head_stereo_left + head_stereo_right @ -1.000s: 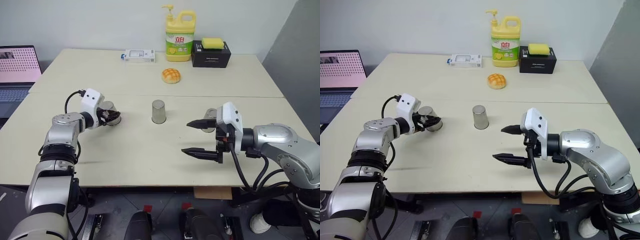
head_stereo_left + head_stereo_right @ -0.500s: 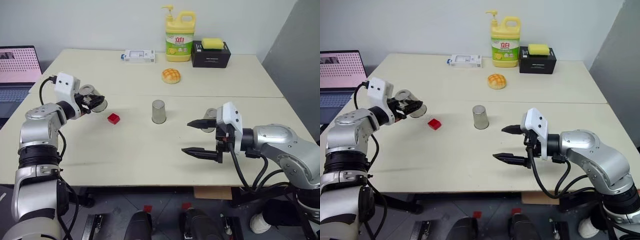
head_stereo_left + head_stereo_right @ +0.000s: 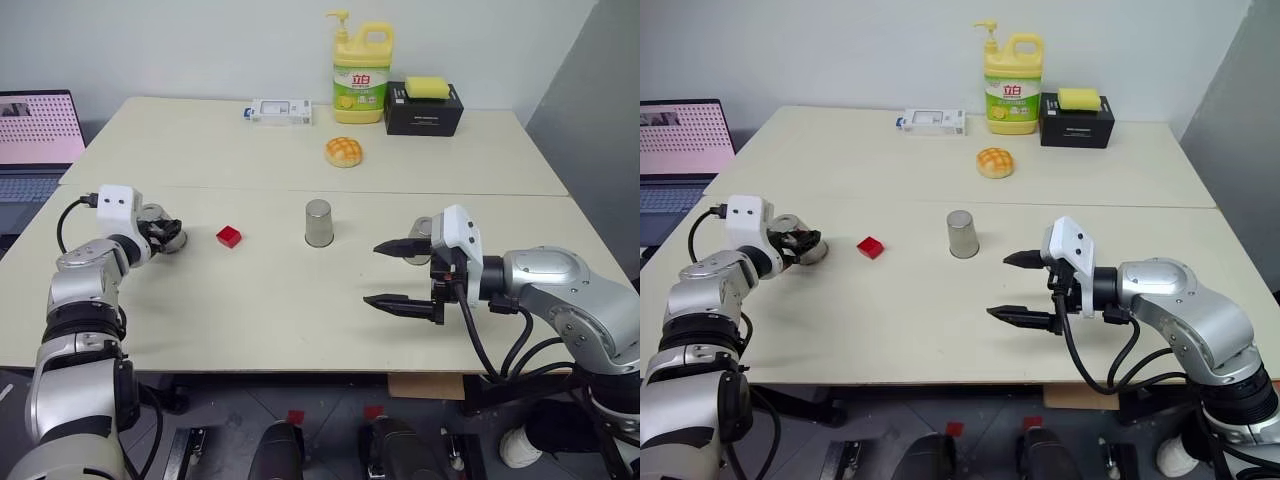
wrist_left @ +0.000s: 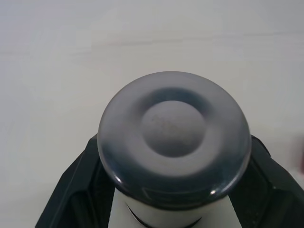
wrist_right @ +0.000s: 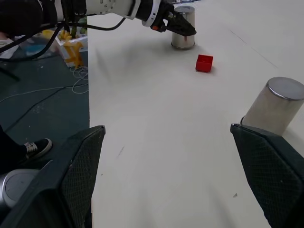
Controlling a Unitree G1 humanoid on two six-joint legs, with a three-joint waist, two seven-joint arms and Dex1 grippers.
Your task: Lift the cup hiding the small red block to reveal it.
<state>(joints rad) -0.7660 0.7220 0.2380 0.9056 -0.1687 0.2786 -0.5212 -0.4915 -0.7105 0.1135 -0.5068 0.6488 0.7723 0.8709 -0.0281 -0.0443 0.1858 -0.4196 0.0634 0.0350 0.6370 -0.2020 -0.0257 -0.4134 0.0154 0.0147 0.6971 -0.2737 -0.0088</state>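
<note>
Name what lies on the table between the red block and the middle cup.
Nothing: bare table separates the small red block from the middle cup, seen in both eye views.

Even light; wrist cam maybe soft.

Head pair looks down over the table (image 3: 300, 290); left wrist close on a cup (image 4: 174, 137); right wrist low, facing left across the tabletop.

Silver arms, white wrist blocks, black cables, black jaws.
</note>
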